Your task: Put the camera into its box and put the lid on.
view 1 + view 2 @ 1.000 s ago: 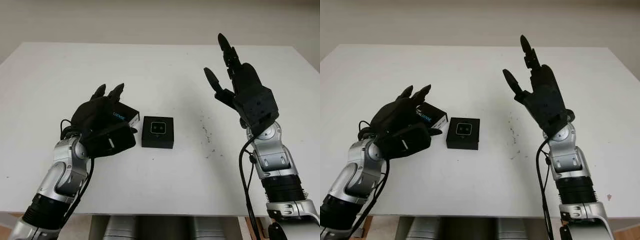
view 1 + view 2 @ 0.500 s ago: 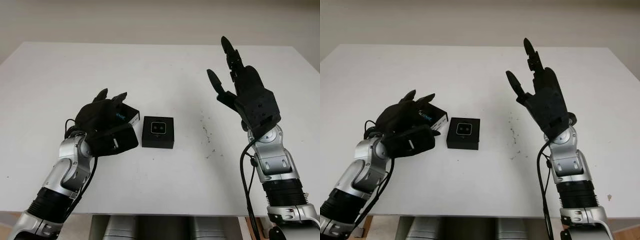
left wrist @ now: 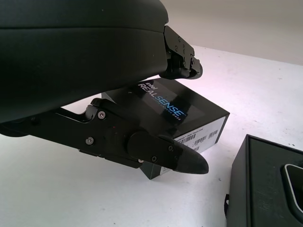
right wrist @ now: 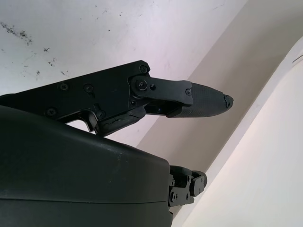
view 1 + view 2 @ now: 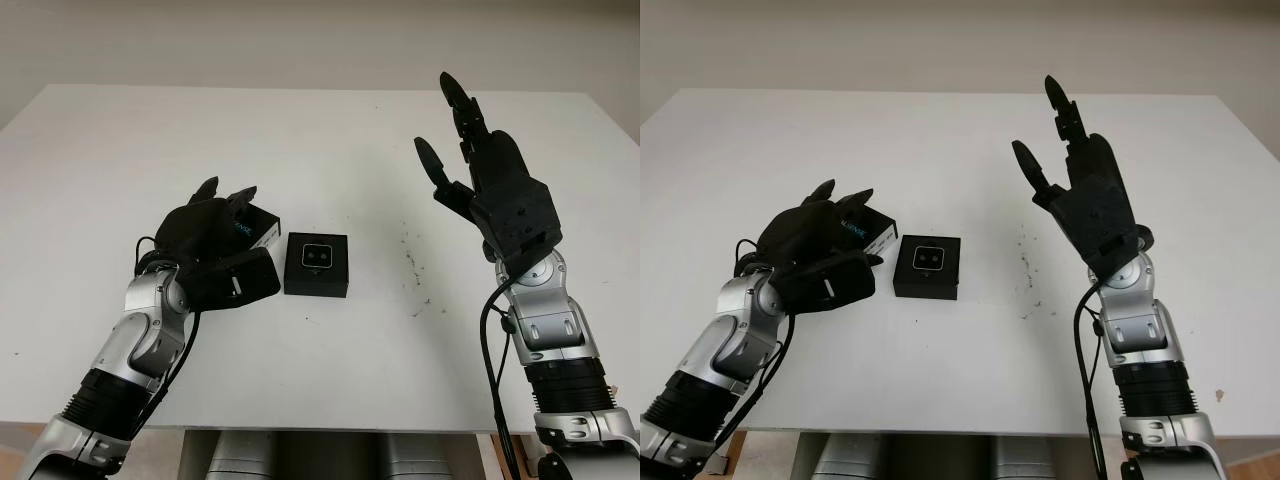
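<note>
the left hand (image 5: 215, 235) is settling lower than a second ago, its fingers still spread open around the lid (image 3: 182, 111) beside the box (image 5: 316, 265) with the camera (image 5: 316, 256) inside, while the right hand (image 5: 490, 180) is hovering open above the table (image 5: 330, 140).

My two head views look forward and down from above the near edge of the table (image 5: 320, 130), set slightly apart, so both take in the same tabletop with the box (image 5: 316, 264) near the middle and my arms entering from the bottom. My left wrist view sits very close behind the left hand (image 3: 142, 90), low over the table, facing the lid (image 3: 189, 111) and a corner of that same box (image 3: 265, 184). My right wrist view rides against the right hand (image 4: 156, 123), raised, facing the table's far edge and the wall beyond it.
</note>
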